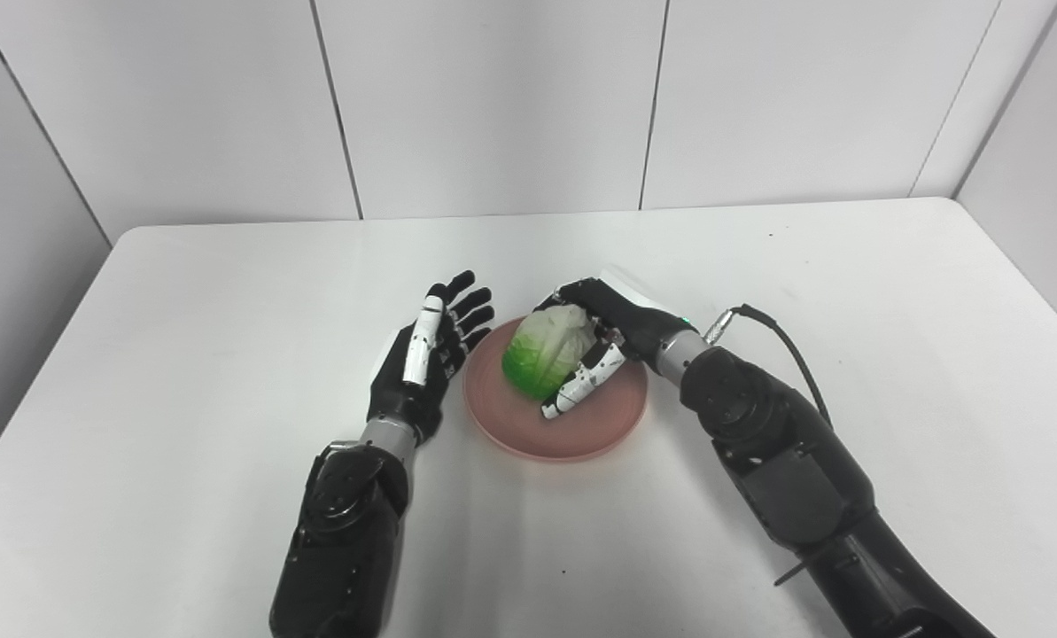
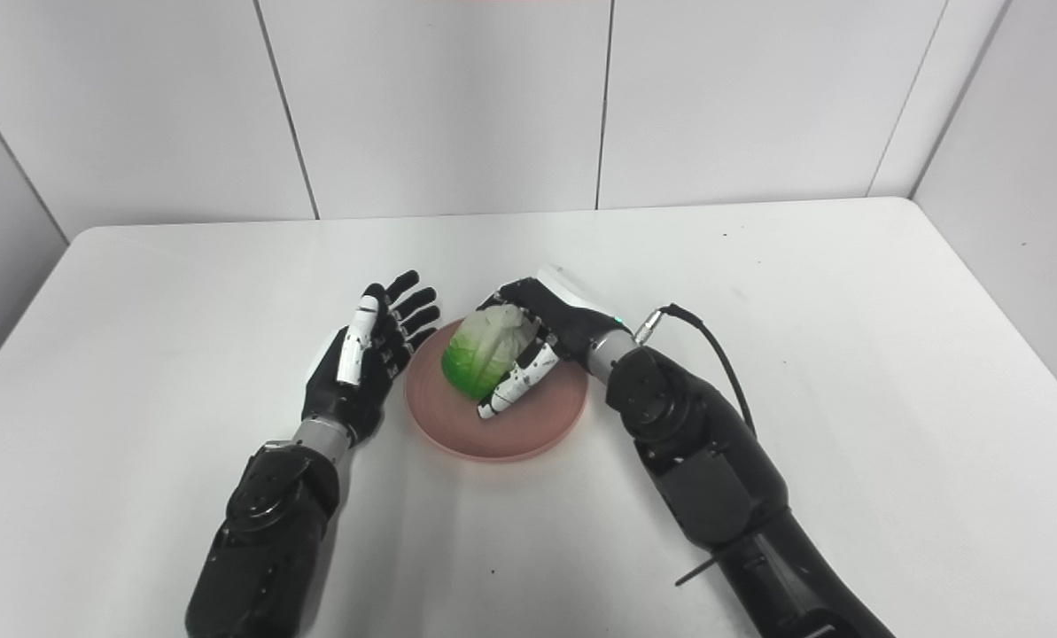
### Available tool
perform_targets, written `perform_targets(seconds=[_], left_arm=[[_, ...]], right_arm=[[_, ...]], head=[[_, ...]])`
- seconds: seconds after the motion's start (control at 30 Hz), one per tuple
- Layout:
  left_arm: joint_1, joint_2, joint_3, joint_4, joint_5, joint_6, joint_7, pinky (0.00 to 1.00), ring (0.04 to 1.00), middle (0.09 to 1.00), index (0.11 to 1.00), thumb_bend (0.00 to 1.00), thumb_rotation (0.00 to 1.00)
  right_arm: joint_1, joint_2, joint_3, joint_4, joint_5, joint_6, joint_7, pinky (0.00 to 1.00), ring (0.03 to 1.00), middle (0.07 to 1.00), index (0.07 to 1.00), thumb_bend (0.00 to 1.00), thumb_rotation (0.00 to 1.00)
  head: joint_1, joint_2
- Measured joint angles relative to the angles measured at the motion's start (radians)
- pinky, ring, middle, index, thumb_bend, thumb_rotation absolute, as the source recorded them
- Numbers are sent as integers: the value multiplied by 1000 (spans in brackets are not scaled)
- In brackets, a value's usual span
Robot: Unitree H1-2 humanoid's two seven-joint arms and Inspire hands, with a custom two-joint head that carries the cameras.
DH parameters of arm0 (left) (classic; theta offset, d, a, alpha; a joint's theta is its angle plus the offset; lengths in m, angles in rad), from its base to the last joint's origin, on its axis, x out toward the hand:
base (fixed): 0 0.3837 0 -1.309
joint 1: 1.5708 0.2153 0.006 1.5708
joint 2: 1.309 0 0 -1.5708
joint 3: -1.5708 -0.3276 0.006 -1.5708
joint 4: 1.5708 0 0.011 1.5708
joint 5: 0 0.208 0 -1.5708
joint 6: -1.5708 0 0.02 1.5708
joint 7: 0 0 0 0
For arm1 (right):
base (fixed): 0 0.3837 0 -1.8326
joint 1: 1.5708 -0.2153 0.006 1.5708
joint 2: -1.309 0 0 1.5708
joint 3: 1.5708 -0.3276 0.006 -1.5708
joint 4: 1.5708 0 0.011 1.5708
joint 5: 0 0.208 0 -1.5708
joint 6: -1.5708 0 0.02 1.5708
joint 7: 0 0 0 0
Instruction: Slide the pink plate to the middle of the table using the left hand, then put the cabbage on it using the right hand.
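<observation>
While right hand [image 1: 608, 341] grips cabbage [image 1: 547, 352] over pink plate [image 1: 528, 425] | left hand [image 1: 426, 359] spread, empty, beside plate

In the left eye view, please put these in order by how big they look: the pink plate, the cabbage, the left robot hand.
1. pink plate, clearly the widest.
2 and 3. left robot hand and cabbage: unsure. The hand looks longer, the cabbage rounder and partly covered by the right robot hand.
</observation>
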Motion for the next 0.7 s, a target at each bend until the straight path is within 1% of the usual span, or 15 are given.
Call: perform_targets(seconds=[0.23, 0.3, 0.5, 0.6, 0.67, 0.7], left_arm=[[0, -4, 0, 0, 3, 0, 8, 840, 861, 863, 868, 507, 1000], [0, -4, -1, -1, 3, 0, 8, 840, 861, 864, 869, 508, 1000], [2, -4, -2, -17, 4, 17, 9, 839, 863, 863, 869, 506, 1000], [2, -4, -2, -20, 4, 22, 9, 842, 865, 865, 871, 502, 1000], [3, -4, -2, -23, 4, 26, 9, 834, 861, 862, 867, 503, 1000], [4, -4, -2, -25, 4, 27, 9, 834, 862, 864, 869, 504, 1000]], right_arm=[[-14, 14, 12, 43, -17, -8, -24, 374, 394, 492, 526, 515, 0], [-14, 14, 16, 49, -20, -19, -34, 376, 394, 492, 525, 515, 0], [-21, 10, 31, 72, -34, -55, -50, 374, 396, 484, 525, 516, 0], [-22, 6, 43, 71, -46, -58, -54, 411, 415, 485, 509, 519, 0], [-22, 2, 50, 66, -55, -58, -54, 441, 419, 486, 515, 519, 0], [-22, 0, 52, 62, -57, -58, -52, 460, 416, 488, 537, 517, 0]], head=[[-2, 8], [-11, 15], [-15, 22], [-17, 23], [-18, 28], [-20, 31]])
